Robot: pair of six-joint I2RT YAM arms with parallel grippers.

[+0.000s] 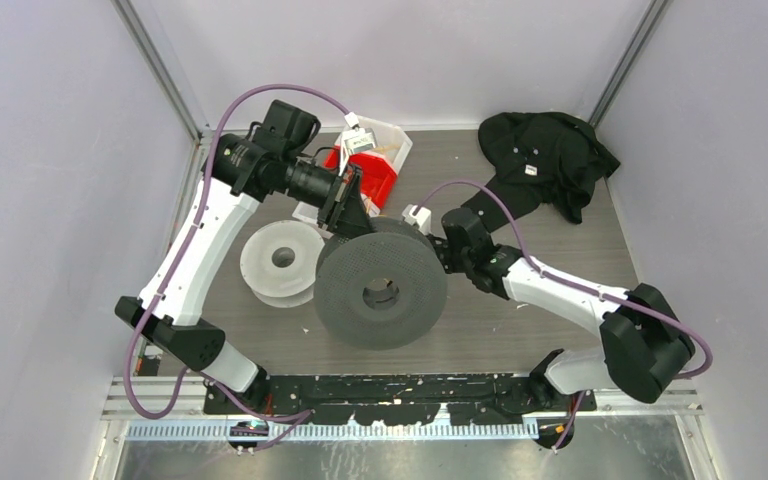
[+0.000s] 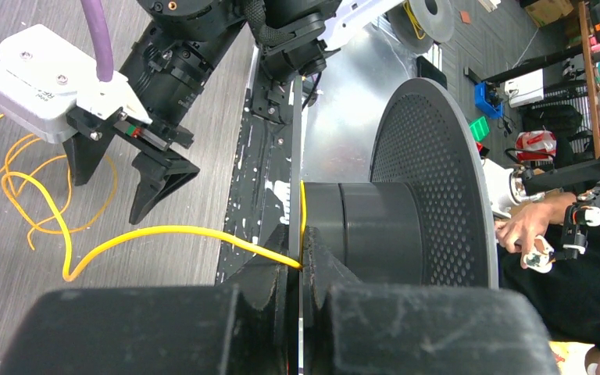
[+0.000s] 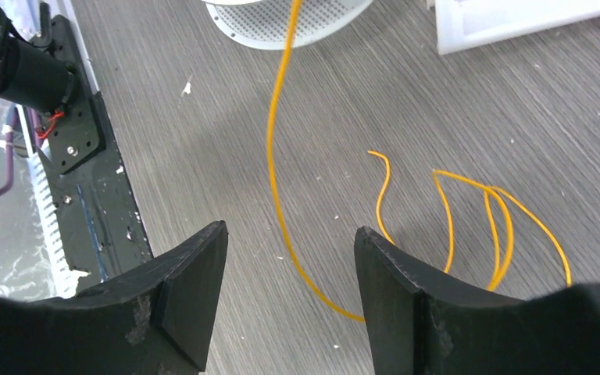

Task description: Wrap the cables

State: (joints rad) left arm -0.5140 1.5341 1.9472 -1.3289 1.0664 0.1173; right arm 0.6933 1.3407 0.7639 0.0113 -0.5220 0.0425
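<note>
A thin yellow cable (image 2: 164,230) lies in loose loops on the table and runs up to my left gripper (image 2: 302,254). That gripper is shut on the thin flange of the dark grey spool (image 2: 430,180), with the cable pinched against the flange. From above, the left gripper (image 1: 345,212) sits at the far rim of the dark spool (image 1: 380,290). My right gripper (image 3: 289,230) is open and empty, low over the table. A strand of the cable (image 3: 275,156) hangs in the air between its fingers. It shows behind the spool from above (image 1: 430,240).
A white spool (image 1: 282,262) lies left of the dark one, and its edge shows in the right wrist view (image 3: 281,19). A white bin (image 1: 392,135) with a red item stands at the back. A black cloth (image 1: 545,160) lies back right.
</note>
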